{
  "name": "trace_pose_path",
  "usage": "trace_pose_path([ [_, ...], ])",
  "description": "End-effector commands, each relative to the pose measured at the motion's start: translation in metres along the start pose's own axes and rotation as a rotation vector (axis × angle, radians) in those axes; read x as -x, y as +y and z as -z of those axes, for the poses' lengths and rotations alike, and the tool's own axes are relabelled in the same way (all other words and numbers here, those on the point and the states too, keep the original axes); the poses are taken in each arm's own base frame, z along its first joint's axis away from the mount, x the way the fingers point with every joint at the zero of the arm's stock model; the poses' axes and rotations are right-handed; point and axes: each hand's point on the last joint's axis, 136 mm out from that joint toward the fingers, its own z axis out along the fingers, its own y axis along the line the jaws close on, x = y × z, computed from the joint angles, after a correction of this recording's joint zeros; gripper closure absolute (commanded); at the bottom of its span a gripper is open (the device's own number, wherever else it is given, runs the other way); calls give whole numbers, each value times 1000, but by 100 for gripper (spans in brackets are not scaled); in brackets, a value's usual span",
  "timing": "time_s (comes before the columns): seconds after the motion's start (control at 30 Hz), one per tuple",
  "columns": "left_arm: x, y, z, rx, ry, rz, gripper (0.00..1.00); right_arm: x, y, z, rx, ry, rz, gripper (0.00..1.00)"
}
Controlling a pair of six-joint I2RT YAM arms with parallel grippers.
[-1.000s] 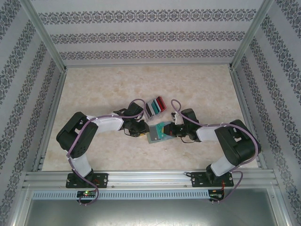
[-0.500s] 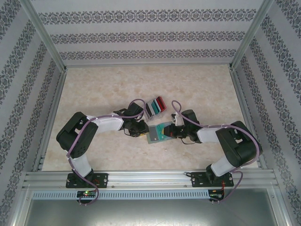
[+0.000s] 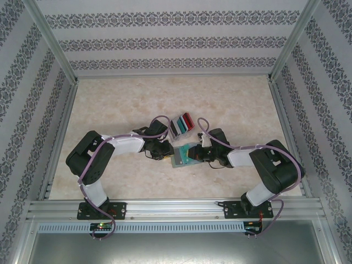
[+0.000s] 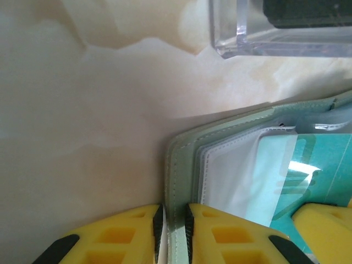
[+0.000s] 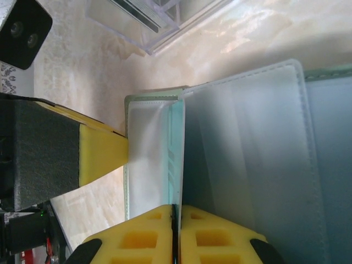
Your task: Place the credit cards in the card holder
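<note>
Your left fingers [image 4: 173, 215] pinch the card holder's [image 4: 184, 143] left cover edge, steadying it open on the desk [image 4: 82, 110] just near of the clear tray [image 3: 181, 124]; to its right, your right fingers [image 5: 176, 214] nip the teal card [image 5: 176, 159] edgewise, feeding it into a sleeve

Tabletop [image 3: 121, 104]: beige, marbled, matte. Clear tray [image 3: 193, 130] with upright slots sits mid-tabletop, turned at an angle; left wrist view catches one thick transparent corner resting flat. Three walls [image 3: 176, 41] papered white with dark floral bands. Aluminium posts [image 3: 52, 41] at the rear corners. Aluminium rail [image 3: 176, 206] along the near edge, perforated strip [image 3: 176, 226] just below it.
</note>
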Motion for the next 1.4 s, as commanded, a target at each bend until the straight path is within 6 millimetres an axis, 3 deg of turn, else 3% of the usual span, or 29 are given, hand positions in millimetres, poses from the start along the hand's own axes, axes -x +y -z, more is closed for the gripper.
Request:
trace_pose_path([
  [0.0, 1, 2, -14, 7, -4, -17, 77, -1, -9, -9, -46, 7, -11, 91],
  [0.17, 1, 2, -13, 4, -5, -17, 77, -7, -2, -16, -30, 22, -14, 86],
  [0.27, 1, 2, -13, 8, -7, -15, 77, -8, 0, -17, -51, 18, -3, 76],
  [0.43, 1, 6, -12, 21, -10, -16, 78, 2, -10, 1, -130, -20, -1, 64],
  [0.83, 2, 3, -13, 14, -13, -18, 78, 13, -24, 29, -333, -19, 60, 52],
  [1.0, 2, 2, -15, 7, -3, -22, 78, 13, -21, 22, -301, 4, 67, 53],
  [1.1, 2, -2, -16, -9, 5, -25, 78, 12, -21, 16, -300, 27, 76, 60],
  [1.37, 3, -2, -18, -11, -1, -19, 78, -3, 1, -1, -226, 95, 80, 64],
])
